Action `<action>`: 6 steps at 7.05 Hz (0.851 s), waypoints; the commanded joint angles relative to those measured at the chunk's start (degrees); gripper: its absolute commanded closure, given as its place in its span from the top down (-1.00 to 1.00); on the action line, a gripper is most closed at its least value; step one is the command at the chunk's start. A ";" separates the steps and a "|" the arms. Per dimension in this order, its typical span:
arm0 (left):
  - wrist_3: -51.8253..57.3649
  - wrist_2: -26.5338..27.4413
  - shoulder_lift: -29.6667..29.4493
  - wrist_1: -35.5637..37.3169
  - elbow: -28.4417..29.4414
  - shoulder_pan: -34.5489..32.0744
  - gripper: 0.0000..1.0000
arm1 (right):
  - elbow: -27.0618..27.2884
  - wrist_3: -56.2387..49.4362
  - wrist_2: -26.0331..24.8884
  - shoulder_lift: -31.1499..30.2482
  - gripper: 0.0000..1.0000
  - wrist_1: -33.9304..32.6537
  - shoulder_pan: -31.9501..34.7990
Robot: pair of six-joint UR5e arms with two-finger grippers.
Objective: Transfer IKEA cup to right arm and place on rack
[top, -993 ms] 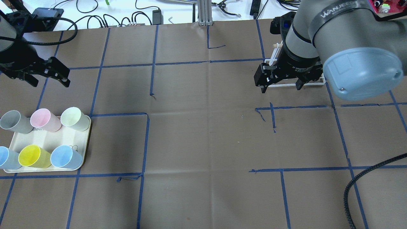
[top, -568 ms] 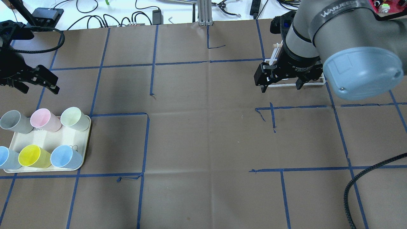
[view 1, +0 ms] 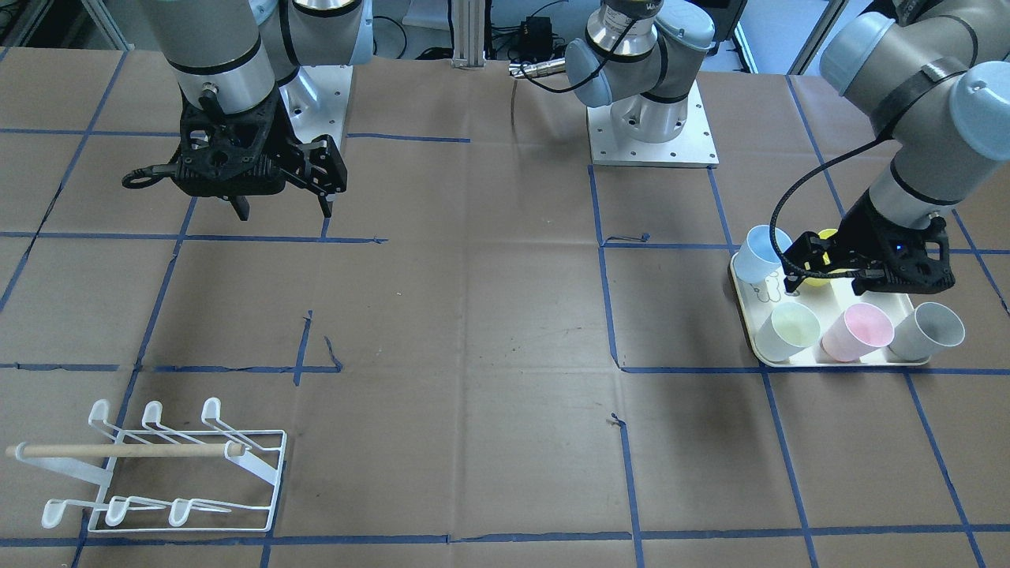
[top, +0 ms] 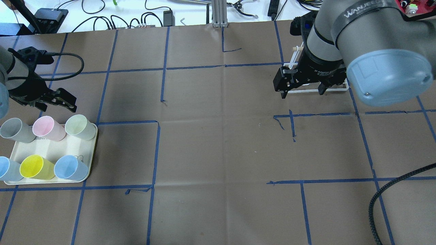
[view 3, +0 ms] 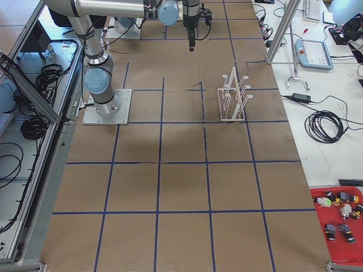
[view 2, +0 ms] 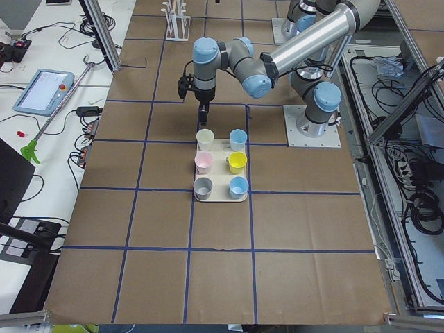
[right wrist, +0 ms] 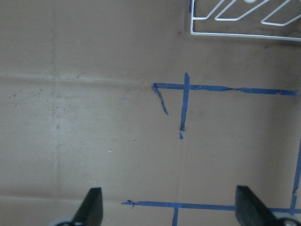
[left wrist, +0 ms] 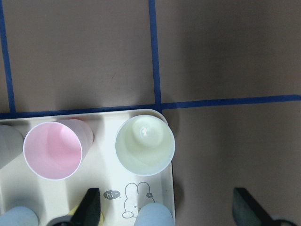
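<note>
L end effector (top: 57, 103), R end effector (view 1: 283, 213): fingers spread, pointing dwn.

Twin silver-grey tube arms with light-blue joint caps rise from square, bolted metal base plates (view 1: 623, 151). The right arm (top: 371, 37) carries a black band with white lettering, seemingly "WANJEE", cut off at the frame's edge; small screw heads dot its big blue cap. A thick braided black cable (top: 82, 64) loops to the wrist of the left arm (view 1: 868, 63). Each ends in black: the right gripper (right wrist: 169, 207) and the left gripper (left wrist: 169, 206), both two-fingered.
</note>
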 commanded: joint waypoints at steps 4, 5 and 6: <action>-1.70 -1.27 -6.18 13.16 -7.97 -0.02 0.98 | -0.29 0.15 0.05 0.00 1.00 -0.03 0.00; -1.70 -1.09 -6.71 14.31 -9.47 -0.02 0.98 | -0.21 0.15 0.14 0.00 1.00 -0.03 0.00; -1.53 -0.57 -6.72 14.50 -9.84 -0.02 0.98 | -0.21 0.24 0.06 0.00 1.00 -0.03 0.00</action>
